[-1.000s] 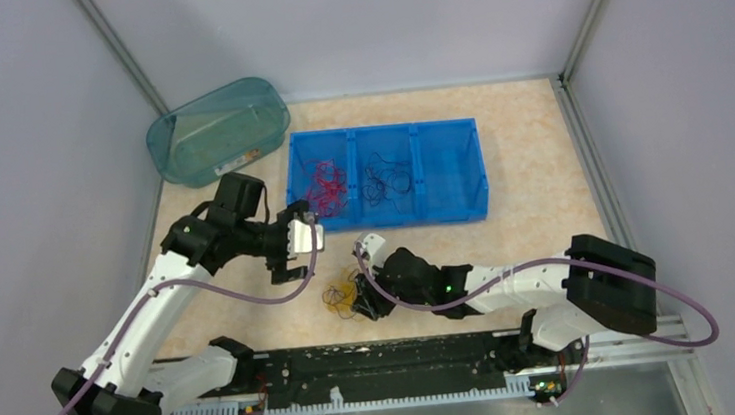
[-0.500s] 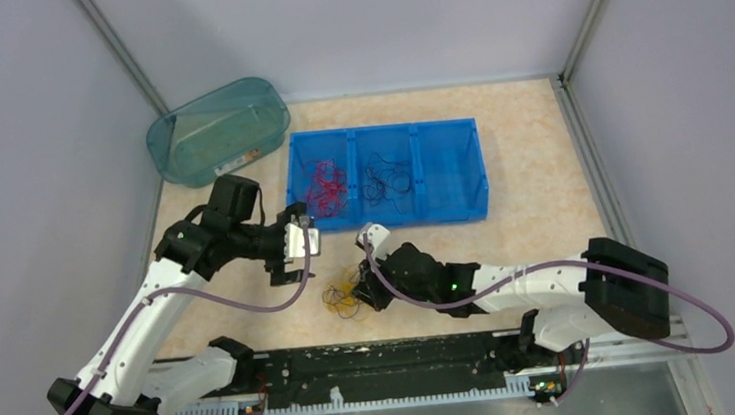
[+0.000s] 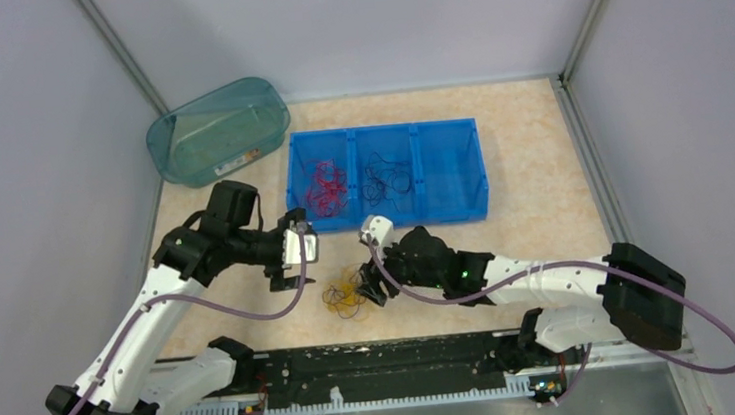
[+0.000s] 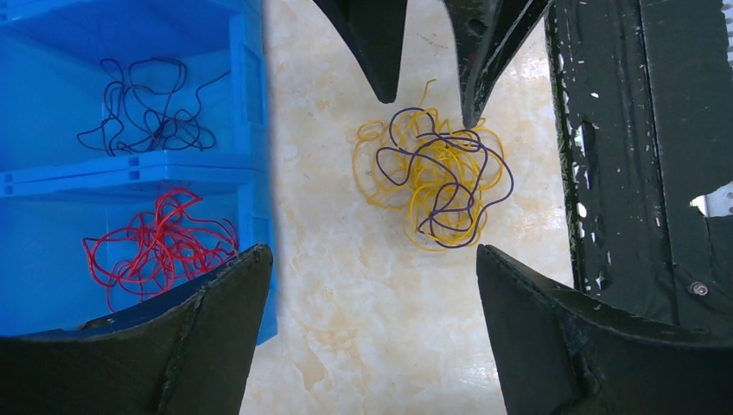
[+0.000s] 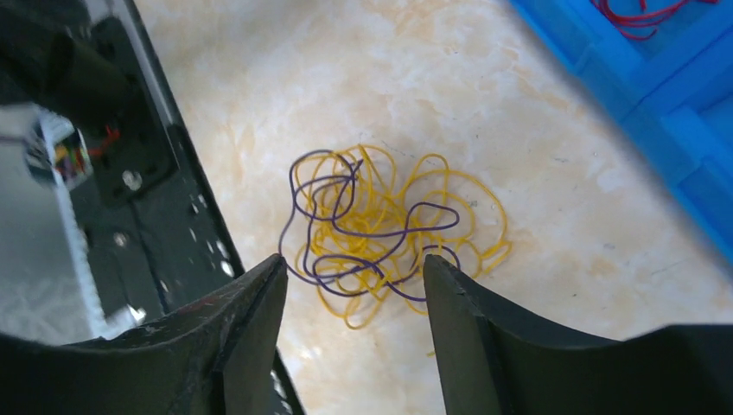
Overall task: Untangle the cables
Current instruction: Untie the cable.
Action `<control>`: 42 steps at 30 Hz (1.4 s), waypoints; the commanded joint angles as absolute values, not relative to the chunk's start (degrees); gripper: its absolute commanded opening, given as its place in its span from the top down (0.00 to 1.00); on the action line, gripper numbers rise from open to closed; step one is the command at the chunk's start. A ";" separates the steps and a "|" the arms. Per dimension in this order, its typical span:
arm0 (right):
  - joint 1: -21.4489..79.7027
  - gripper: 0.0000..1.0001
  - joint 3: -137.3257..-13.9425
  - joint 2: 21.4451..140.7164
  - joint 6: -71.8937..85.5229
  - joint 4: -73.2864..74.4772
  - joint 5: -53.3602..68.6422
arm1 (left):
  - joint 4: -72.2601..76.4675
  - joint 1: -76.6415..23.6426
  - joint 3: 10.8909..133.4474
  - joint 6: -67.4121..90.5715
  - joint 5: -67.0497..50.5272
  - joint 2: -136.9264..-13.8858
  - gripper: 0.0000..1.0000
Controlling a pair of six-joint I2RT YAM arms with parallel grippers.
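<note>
Cables (image 3: 344,296) between blue 3-compartment bin (image 3: 450,165) and black base rail (image 3: 407,360)

walls (image 3: 357,18): plain grey | tabletop (image 3: 536,173): beige marble pattern | corner posts (image 3: 589,7): metal

Two white-and-black robot arms stand at the near edge, the left arm (image 3: 138,328) and the right arm (image 3: 551,280). Each carries one black two-finger gripper, making two: the left gripper (image 4: 372,259) and the right gripper (image 5: 353,264).

One blue plastic tray (image 3: 444,208) with three compartments sits towards the far side. One translucent teal tub (image 3: 216,130) lies far left.

The thin curly cables form three clumps:
- one red bunch (image 3: 325,189) in the tray's left compartment
- one dark purple-black bunch (image 3: 386,179) in the middle compartment
- one loose tangle (image 3: 343,297) of two colours, yellow-orange and dark purple, on the marbled beige table (image 3: 539,152) near centre

Single strands within each clump cannot be counted.
</note>
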State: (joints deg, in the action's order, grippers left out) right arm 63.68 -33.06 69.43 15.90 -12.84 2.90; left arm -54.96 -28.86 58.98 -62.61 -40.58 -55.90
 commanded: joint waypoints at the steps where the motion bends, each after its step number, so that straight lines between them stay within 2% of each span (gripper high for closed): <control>1: 63.07 0.38 -35.59 68.88 -4.14 -12.52 10.71 | -54.40 -29.00 60.10 -63.28 -42.38 -56.08 0.07; 4: 62.83 0.33 -37.20 69.61 -13.16 -11.56 14.68 | -54.38 -28.99 60.12 -63.44 -41.99 -56.00 0.07; 8: 61.90 0.34 -42.34 74.31 -20.04 -5.34 21.18 | -54.27 -29.00 60.25 -63.85 -41.13 -55.65 0.07; 13: 61.88 0.40 -48.65 82.26 -25.65 2.08 22.12 | -54.05 -28.99 60.44 -64.19 -40.23 -55.07 0.07; 20: 61.88 0.47 -49.20 83.33 -27.52 4.78 23.34 | -54.67 -28.98 60.38 -65.19 -39.56 -54.39 0.07; 25: 61.79 0.60 -49.42 84.04 -28.71 5.14 22.21 | -54.49 -29.00 60.21 -65.44 -39.80 -54.34 0.07; 33: 61.79 1.00 -50.10 83.59 -28.72 4.52 20.98 | -54.49 -29.00 60.21 -65.21 -40.25 -53.77 0.07; 42: 61.22 1.00 -43.76 71.03 -19.38 -7.45 20.89 | -45.87 -28.96 56.07 -48.94 -49.10 -49.52 0.08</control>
